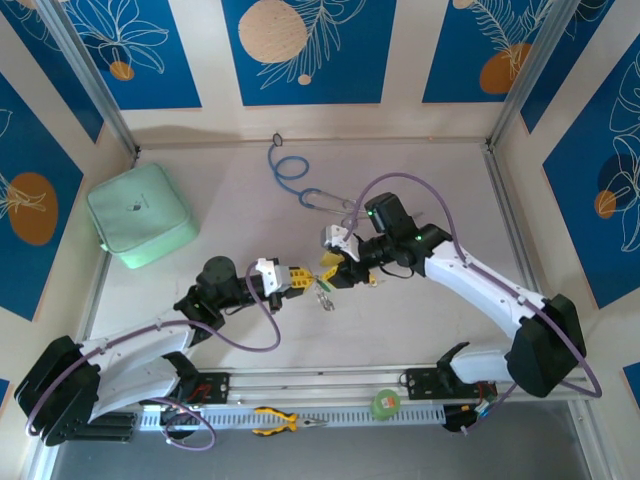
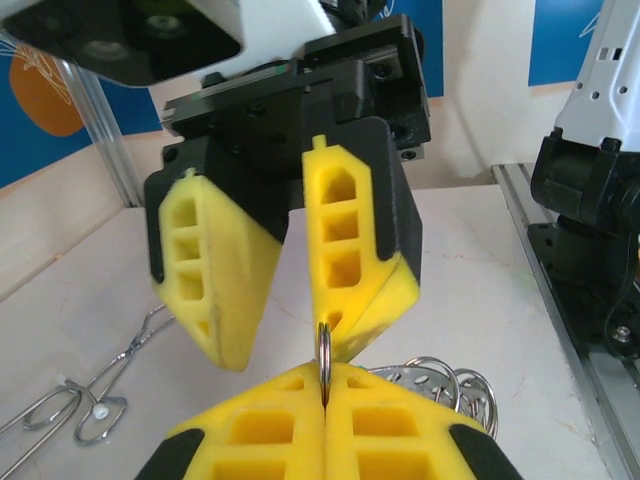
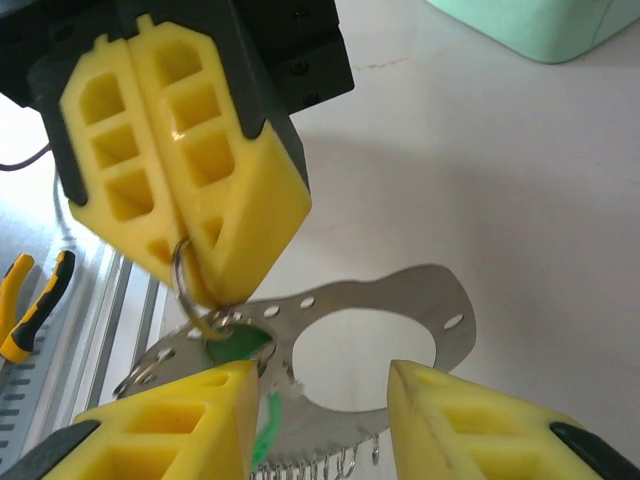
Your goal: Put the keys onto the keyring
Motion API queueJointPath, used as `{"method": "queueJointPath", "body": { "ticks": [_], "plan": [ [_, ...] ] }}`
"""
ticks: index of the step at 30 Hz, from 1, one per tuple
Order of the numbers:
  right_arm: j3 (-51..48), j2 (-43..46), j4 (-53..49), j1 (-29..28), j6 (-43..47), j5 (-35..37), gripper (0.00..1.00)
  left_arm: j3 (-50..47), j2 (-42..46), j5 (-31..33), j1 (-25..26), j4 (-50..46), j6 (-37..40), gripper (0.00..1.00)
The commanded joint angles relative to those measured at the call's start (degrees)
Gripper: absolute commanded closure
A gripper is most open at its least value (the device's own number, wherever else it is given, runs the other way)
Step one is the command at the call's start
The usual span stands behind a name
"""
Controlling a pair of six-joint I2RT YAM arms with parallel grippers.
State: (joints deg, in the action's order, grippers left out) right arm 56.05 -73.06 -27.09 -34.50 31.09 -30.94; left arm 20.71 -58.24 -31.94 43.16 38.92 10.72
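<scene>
Both arms meet mid-table at the keyring (image 1: 325, 292). The left gripper (image 1: 298, 280) sits just left of the keyring, the right gripper (image 1: 335, 272) just right of it and slightly behind. In the left wrist view the left gripper (image 2: 325, 385) has its yellow fingers (image 2: 265, 430) pressed together, pinching a small split ring (image 2: 325, 350) edge-on. Part of the keyring (image 2: 430, 380) pokes out just behind those fingers. The right gripper (image 2: 285, 345) faces it from across the split ring, fingers (image 2: 215, 270) spread, one pad touching or nearly touching the ring. The right wrist view agrees. The left gripper (image 3: 195, 280) is clamped on the split ring (image 3: 185, 270), and the keyring (image 3: 400, 320), a silvery oval plate with small holes round its rim, hangs from that ring. Chain links fringe the plate's lower edge. A green key head (image 3: 235, 345) lies against the keyring right by the split ring; can't tell if it is threaded on. The right gripper (image 3: 320, 375) is wide apart, holding nothing, with a finger (image 3: 170, 420) either side of the keyring's near edge. Can't tell if the keyring touches the table (image 1: 450, 180). A mint green bag (image 1: 140, 215) is well left of the keyring, a blue-tubed stethoscope (image 1: 290, 170) is behind it, and pliers (image 1: 285, 420) and a green disc (image 1: 385, 403) sit well in front of it.
</scene>
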Motion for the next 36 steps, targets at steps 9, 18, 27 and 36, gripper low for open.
{"method": "queueJointPath", "body": {
  "ticks": [9, 18, 27, 36],
  "plan": [
    [-6.6, 4.2, 4.0, -1.4, -0.5, -2.4, 0.58, -0.8, -1.2, -3.3, 0.2, 9.4, -5.2, 1.0],
    [-6.9, 1.3, 9.2, -3.8, -3.1, -0.9, 0.63, -0.9, -1.4, -4.6, 0.1, 10.4, -6.1, 1.0],
    [-5.9, 3.0, 6.6, -3.3, -1.3, 2.0, 0.92, -1.0, -1.3, -4.5, 0.1, 9.5, -5.5, 1.0],
    [-2.5, 5.4, 1.5, -3.5, 1.2, 3.6, 0.99, 0.1, -0.6, -2.2, 0.1, 2.5, -1.3, 1.0]
  ]
}}
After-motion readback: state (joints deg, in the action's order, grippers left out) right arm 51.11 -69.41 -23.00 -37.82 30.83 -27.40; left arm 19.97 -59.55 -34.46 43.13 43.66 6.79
